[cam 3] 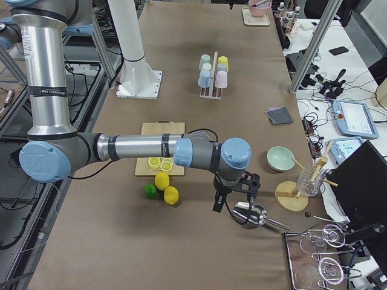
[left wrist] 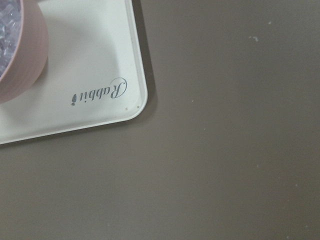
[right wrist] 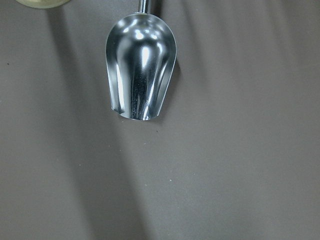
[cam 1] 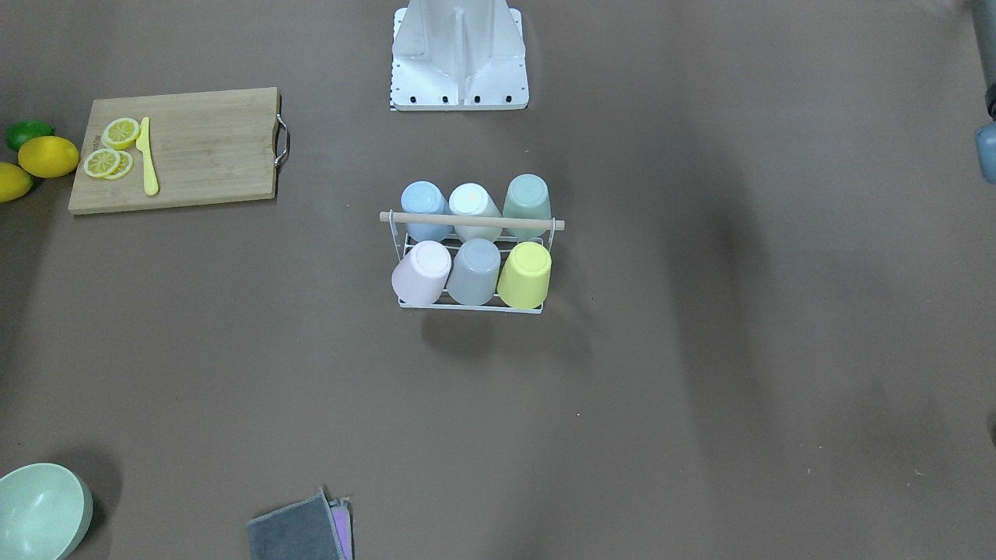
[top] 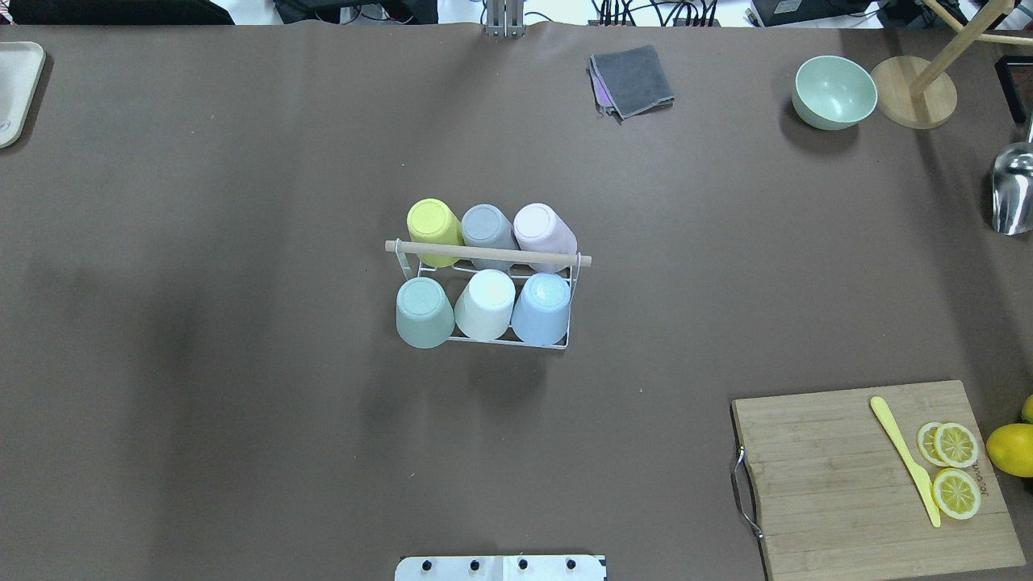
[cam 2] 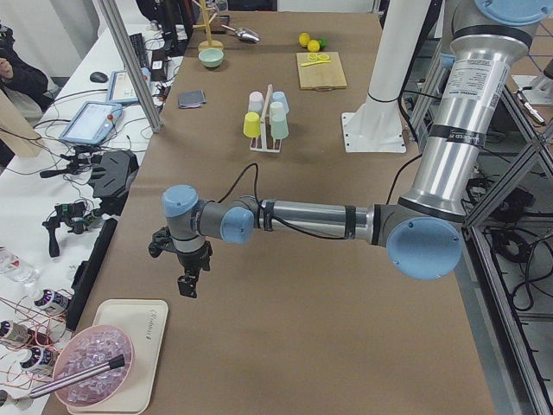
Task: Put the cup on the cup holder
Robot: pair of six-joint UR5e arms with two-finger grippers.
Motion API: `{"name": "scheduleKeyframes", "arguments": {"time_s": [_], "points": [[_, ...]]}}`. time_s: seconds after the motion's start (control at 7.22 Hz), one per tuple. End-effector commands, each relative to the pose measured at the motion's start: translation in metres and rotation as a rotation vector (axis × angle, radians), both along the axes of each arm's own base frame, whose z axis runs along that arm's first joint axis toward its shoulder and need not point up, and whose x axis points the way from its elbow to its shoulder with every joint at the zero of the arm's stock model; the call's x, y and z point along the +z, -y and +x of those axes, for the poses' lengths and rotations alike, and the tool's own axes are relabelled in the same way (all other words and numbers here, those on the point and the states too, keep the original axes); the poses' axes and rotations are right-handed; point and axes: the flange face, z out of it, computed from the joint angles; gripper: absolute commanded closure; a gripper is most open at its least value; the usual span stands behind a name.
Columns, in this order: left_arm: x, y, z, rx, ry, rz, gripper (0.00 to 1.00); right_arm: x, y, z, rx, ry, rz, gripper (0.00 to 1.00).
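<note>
The white wire cup holder (top: 565, 343) with a wooden rod handle (top: 484, 253) stands at the table's middle, also in the front view (cam 1: 467, 308). Several cups sit upside down on it in two rows: yellow (top: 433, 226), grey (top: 487, 227), pink (top: 545, 230), green (top: 424, 311), white (top: 487, 303) and blue (top: 541, 308). My left gripper (cam 2: 192, 281) hangs far off at the table's left end, beside a cream tray (left wrist: 90, 60). My right gripper (cam 3: 233, 202) hangs at the right end, over a metal scoop (right wrist: 141, 70). Both are open.
A wooden cutting board (top: 847, 500) holds lemon slices (top: 956, 468) and a yellow knife (top: 904, 460), with whole lemons (top: 1013, 448) beside it. A green bowl (top: 834, 91), a grey cloth (top: 633, 78) and a wooden stand (top: 916, 101) lie at the far edge. A pink bowl (cam 2: 91, 376) sits on the tray.
</note>
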Motion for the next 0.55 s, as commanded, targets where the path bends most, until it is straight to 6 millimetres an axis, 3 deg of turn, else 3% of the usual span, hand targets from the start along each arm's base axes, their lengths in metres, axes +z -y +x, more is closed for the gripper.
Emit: {"name": "scheduleKeyframes", "arguments": {"time_s": [0.0, 0.42], "points": [[0.0, -0.003, -0.002, -0.066, -0.005, -0.063, 0.03, 0.0, -0.001, 0.001, 0.001, 0.001, 0.001, 0.0], [0.0, -0.013, 0.006, -0.055, -0.087, -0.063, 0.03, -0.003, -0.001, 0.001, 0.001, 0.001, 0.006, 0.0]]}}
